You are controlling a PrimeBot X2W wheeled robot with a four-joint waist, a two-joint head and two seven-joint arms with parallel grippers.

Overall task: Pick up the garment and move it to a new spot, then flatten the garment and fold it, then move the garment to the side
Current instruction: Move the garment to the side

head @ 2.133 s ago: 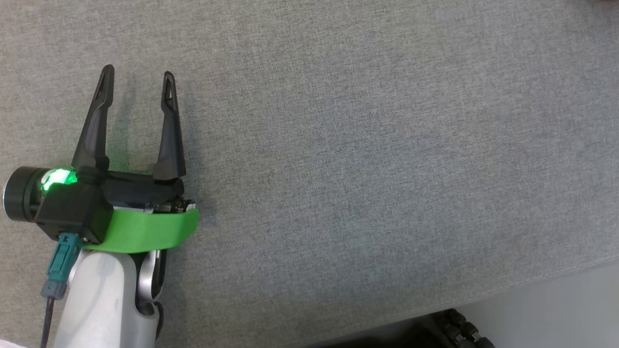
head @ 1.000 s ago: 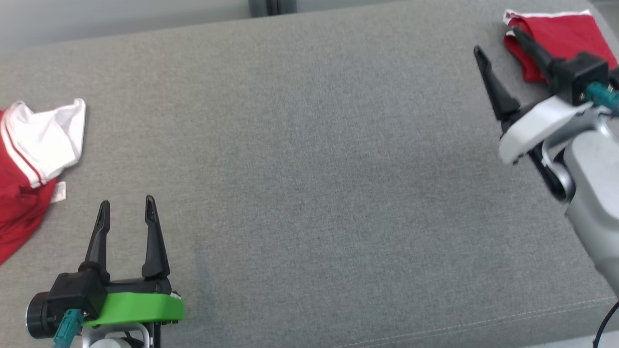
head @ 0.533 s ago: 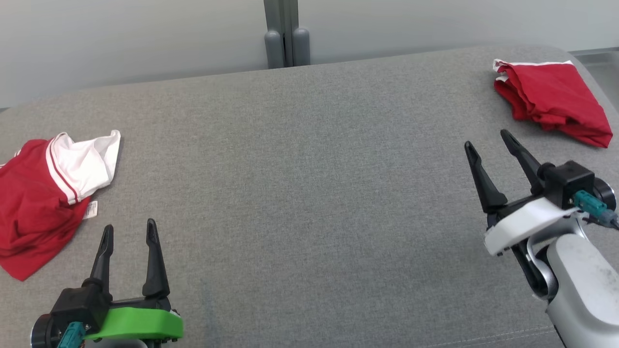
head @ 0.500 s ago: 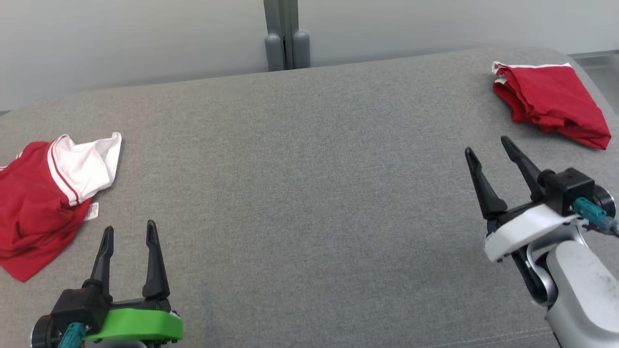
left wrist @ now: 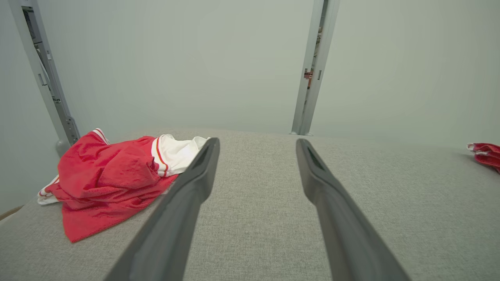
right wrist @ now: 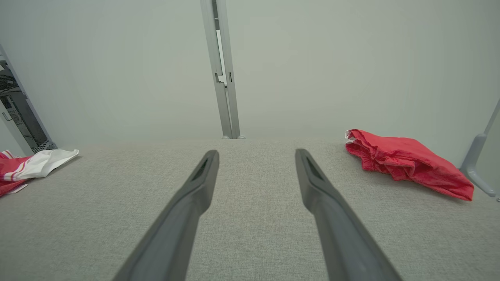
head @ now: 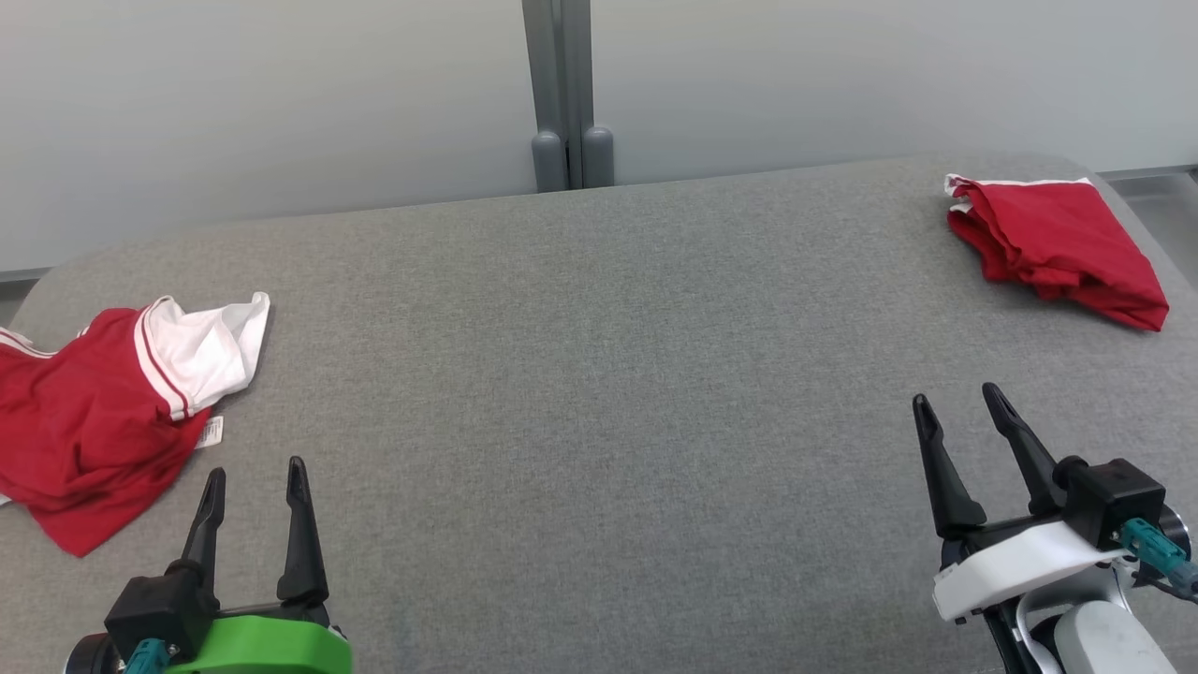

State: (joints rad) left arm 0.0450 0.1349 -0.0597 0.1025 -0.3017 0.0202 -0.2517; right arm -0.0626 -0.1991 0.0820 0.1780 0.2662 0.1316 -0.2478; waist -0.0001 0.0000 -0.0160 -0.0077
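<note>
A crumpled red garment with a white part lies at the left end of the grey padded table. A folded red garment rests at the far right. My left gripper is open at the lower left, just right of the crumpled garment and apart from it. Near the lower right, my right gripper is open and holds nothing, well short of the folded garment.
A pale wall with a grey vertical post stands behind the table. Another grey post rises behind the table's left end, and a grey bracket stands off its right end. The table's wide middle is bare grey fabric.
The head camera has tilted up, bringing the wall and both garments into view. The left gripper stays open; the right one has opened fully and drawn back from the folded garment toward the lower right.
</note>
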